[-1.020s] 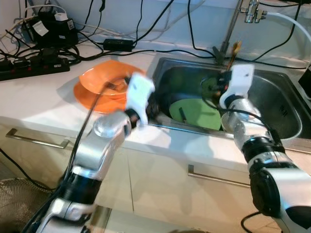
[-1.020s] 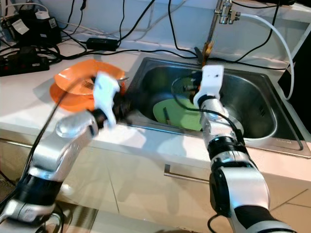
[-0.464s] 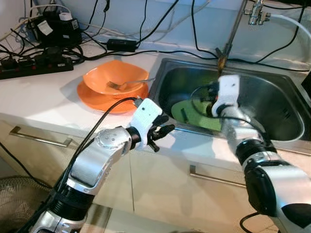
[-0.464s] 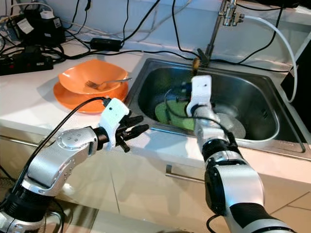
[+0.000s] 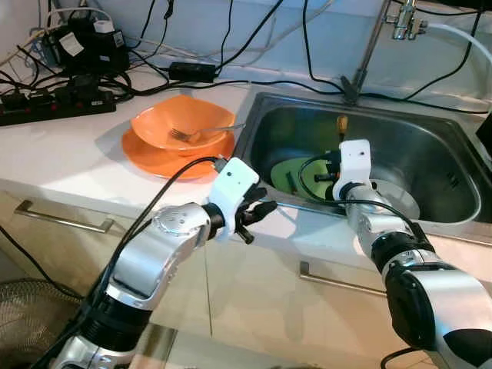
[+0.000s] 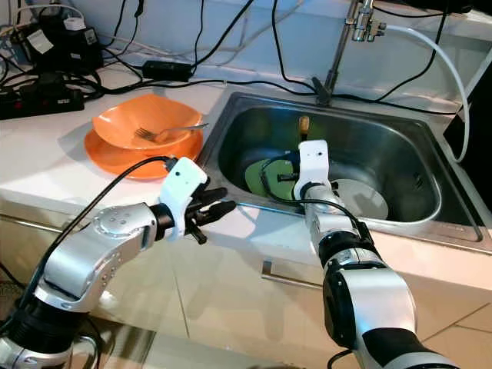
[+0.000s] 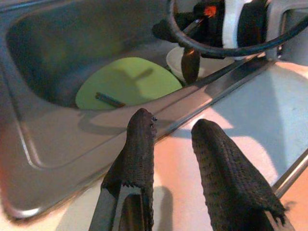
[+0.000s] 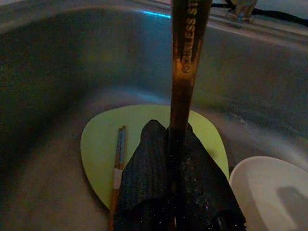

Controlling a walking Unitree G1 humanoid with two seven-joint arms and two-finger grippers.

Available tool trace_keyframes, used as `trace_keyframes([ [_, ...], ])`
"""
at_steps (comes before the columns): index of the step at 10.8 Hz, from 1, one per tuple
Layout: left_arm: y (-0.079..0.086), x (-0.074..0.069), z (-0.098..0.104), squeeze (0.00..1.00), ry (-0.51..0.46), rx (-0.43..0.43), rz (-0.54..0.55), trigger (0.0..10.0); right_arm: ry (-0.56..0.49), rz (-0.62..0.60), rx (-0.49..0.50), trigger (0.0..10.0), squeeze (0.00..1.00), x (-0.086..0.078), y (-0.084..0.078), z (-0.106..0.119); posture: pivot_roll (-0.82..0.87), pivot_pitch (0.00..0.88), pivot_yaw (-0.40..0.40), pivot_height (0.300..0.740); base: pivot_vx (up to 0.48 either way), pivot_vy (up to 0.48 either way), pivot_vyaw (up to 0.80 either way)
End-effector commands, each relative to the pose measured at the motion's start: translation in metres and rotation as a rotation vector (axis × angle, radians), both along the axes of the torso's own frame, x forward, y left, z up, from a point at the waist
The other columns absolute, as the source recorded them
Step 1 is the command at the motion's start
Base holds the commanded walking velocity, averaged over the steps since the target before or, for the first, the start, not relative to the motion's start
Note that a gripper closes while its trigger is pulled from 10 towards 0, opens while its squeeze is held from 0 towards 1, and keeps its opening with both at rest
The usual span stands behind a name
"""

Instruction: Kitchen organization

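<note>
White table [image 5: 69,157] is running along the wall, carrying a steel sink [image 5: 430,142] and an orange bowl [image 5: 181,123] with a fork [image 5: 201,132] lying in it, stacked on an orange plate [image 5: 154,160]. Inside the sink, the right gripper [image 8: 179,144] is pinching a metal utensil handle [image 8: 185,57] upright between its closed fingers, above a green plate [image 6: 265,173] with chopsticks [image 8: 117,168] lying on it, beside a white dish [image 6: 361,198]. The left gripper [image 7: 173,132] is hovering over the sink's front edge, fingers parted and holding nothing.
</note>
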State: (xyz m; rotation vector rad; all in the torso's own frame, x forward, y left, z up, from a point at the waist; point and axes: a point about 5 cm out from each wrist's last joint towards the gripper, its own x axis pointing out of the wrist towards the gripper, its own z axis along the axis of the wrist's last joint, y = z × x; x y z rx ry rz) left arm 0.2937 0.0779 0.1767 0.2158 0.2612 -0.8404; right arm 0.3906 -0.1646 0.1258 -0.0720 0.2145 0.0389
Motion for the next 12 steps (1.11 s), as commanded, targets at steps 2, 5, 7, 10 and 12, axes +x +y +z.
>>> trace_keyframes([
  [2, -0.002, -0.003, 0.002, 0.0, 0.006, -0.004, 0.001, 10.0, 0.065, -0.018, 0.0, 10.0, 0.0, -0.006, -0.002, -0.014, 0.31, 0.0, -0.062, 0.74, 0.0, 0.0, 0.0],
  [5, 0.001, -0.004, 0.0, 0.0, 0.022, 0.0, 0.017, 10.0, 0.09, -0.017, 0.006, 10.0, 0.0, -0.008, 0.0, -0.019, 0.32, 0.0, -0.066, 0.74, 0.0, 0.0, 0.0],
  [7, 0.001, -0.005, 0.0, 0.0, 0.023, 0.001, 0.023, 10.0, 0.091, -0.011, 0.01, 10.0, 0.33, -0.008, 0.001, -0.02, 0.32, 0.0, -0.067, 0.74, 0.0, 0.0, 0.0],
  [10, 0.002, -0.005, 0.0, 0.0, 0.023, -0.001, 0.03, 10.0, 0.086, -0.002, 0.007, 10.0, 1.0, -0.008, 0.003, -0.019, 0.32, 0.0, -0.069, 0.74, 0.0, 0.0, 0.0],
  [12, 0.002, -0.004, 0.0, 0.0, 0.022, -0.004, 0.034, 10.0, 0.084, 0.002, 0.003, 10.0, 0.0, -0.007, 0.003, -0.018, 0.32, 0.0, -0.07, 0.74, 0.0, 0.0, 0.0],
])
